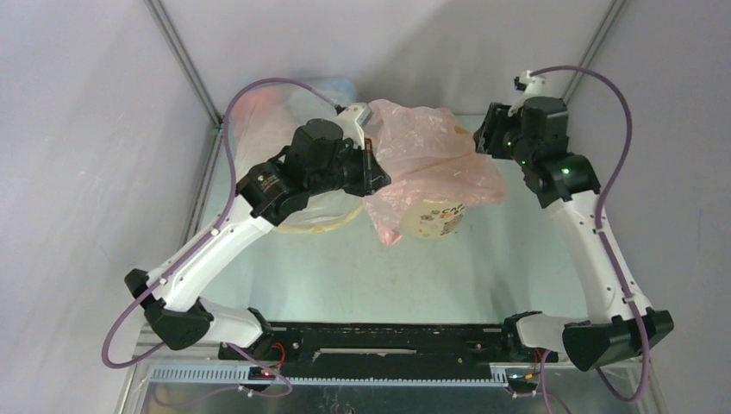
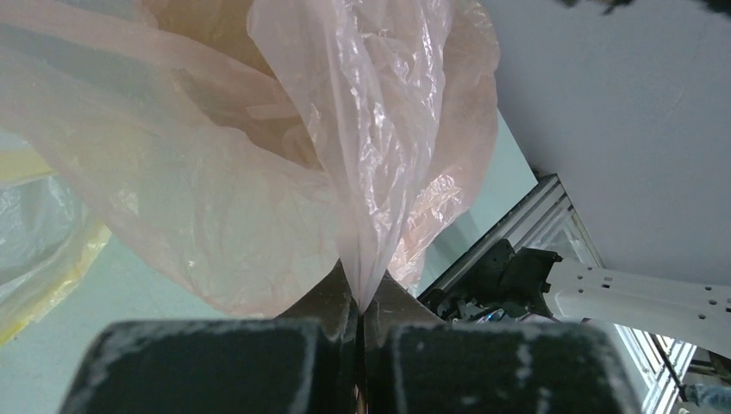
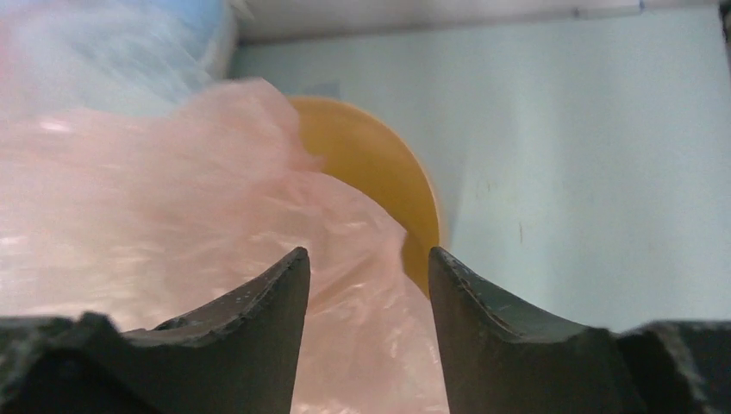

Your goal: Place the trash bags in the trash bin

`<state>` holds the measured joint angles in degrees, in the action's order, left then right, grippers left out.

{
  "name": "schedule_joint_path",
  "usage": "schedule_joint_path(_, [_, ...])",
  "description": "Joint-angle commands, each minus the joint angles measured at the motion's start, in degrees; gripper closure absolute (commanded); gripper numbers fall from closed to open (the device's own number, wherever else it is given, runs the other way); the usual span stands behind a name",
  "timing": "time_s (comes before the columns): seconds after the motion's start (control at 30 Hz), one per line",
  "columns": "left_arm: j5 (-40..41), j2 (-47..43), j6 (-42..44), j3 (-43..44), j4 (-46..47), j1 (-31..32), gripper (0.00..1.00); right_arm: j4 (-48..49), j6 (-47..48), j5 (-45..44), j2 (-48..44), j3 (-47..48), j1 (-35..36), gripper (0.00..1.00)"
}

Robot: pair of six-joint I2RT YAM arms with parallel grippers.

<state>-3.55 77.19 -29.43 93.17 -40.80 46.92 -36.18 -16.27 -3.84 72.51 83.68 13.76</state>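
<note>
The pale-pink trash bag (image 1: 431,155) is spread over the mouth of the trash bin (image 1: 435,222), a tan paper bucket with dark lettering at the table's middle. My left gripper (image 1: 377,172) is shut on a gathered fold of the bag (image 2: 362,172); the pinch (image 2: 360,304) shows plainly in the left wrist view. At the bag's right edge my right gripper (image 1: 479,138) hovers with its jaws apart. In the right wrist view the fingers (image 3: 369,259) are open over the pink film (image 3: 172,216), and the bin's tan rim (image 3: 379,164) curves just beyond them. Most of the bin is hidden.
A big clear sack with a yellow hem (image 1: 267,121) lies under and behind the left arm; it also shows as clear film (image 2: 34,241) in the left wrist view. A blue object (image 1: 338,86) sits at the back wall. A black rail (image 1: 388,336) runs along the near edge.
</note>
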Motion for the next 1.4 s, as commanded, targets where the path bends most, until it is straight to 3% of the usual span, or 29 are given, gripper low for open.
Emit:
schedule_joint_path(0.0, [-2.53,1.43,1.63,3.58,2.12,-0.59,1.00,0.31,2.55,7.10,-2.67,6.63,0.08,0.41])
schedule_joint_path(0.27, [-4.01,2.26,1.51,3.78,2.11,-0.86,1.00,1.34,4.31,12.53,0.60,7.29,3.89,0.37])
schedule_joint_path(0.6, [-6.76,0.96,0.61,4.57,2.70,-0.78,0.97,-0.31,3.57,9.15,14.84,7.00,7.00,0.56])
schedule_joint_path(0.63, [-7.57,0.95,0.60,4.49,3.11,-0.83,0.91,-0.49,3.65,8.52,16.32,6.94,7.66,0.57])
schedule_joint_path(0.73, [-9.69,0.82,0.87,4.92,3.75,-0.85,0.47,-0.38,3.22,6.23,19.32,6.54,9.09,0.62])
schedule_joint_path(0.83, [-8.87,-1.21,2.48,5.59,3.37,-0.81,0.27,1.30,2.71,6.89,19.40,5.11,9.53,0.63])
schedule_joint_path(0.93, [-6.03,-4.48,4.60,5.96,3.40,-0.85,0.18,2.55,2.56,8.28,19.00,4.73,9.62,0.63])
schedule_joint_path(1.13, [2.37,-9.71,10.92,6.99,2.03,-0.87,0.16,3.15,2.78,9.91,16.63,5.00,9.53,0.63])
schedule_joint_path(1.27, [13.04,-11.72,16.91,4.93,1.60,-0.91,0.29,2.05,2.63,10.08,13.83,5.73,9.47,0.63])
schedule_joint_path(1.37, [18.22,-11.57,21.91,3.09,1.37,-0.98,0.26,0.87,2.48,9.69,11.16,6.14,9.45,0.62])
